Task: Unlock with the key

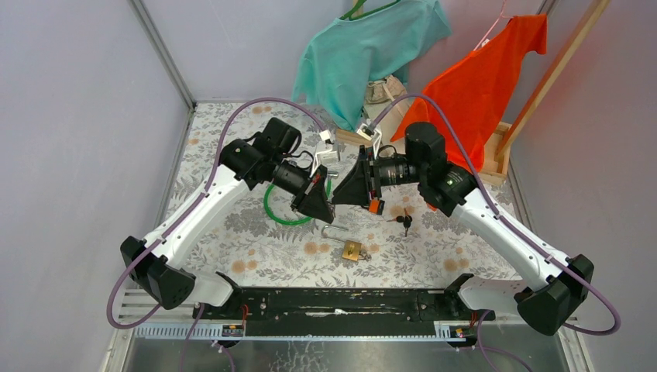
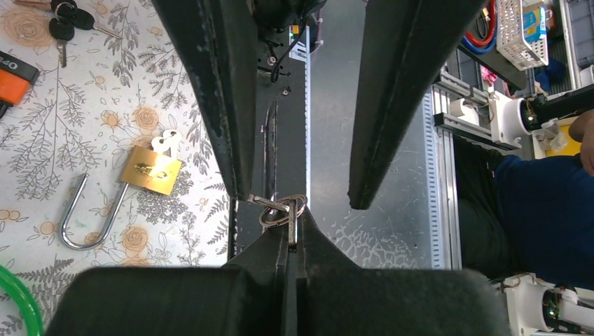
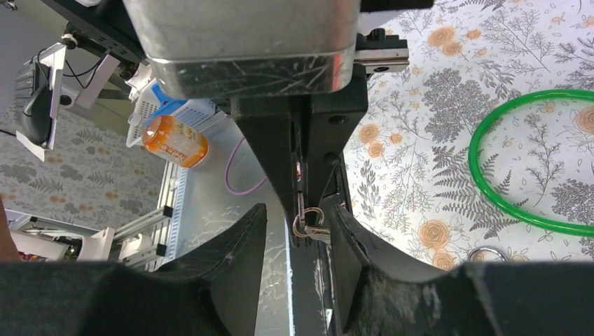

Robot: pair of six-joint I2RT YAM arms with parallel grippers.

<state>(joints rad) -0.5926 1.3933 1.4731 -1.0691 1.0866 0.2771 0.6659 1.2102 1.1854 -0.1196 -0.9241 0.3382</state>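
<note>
Pinches the ringed key (image 2: 286,210) in the clenched jaws of the left gripper (image 2: 291,241), mid-frame in both wrist views. Flanks it with the released jaws of the right gripper (image 3: 299,210). Rests the brass padlock (image 1: 352,249) on the floral surface (image 1: 256,256), lower centre overhead.

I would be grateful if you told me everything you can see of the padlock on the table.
The padlock has a small brass-coloured body and a long silvery U-shaped shackle. It lies flat on the floral tablecloth, toward the near edge. One shackle leg meets the body; the other ends free beside it, so it looks open. A pale silvery piece touches the body; nothing grips it.
</note>
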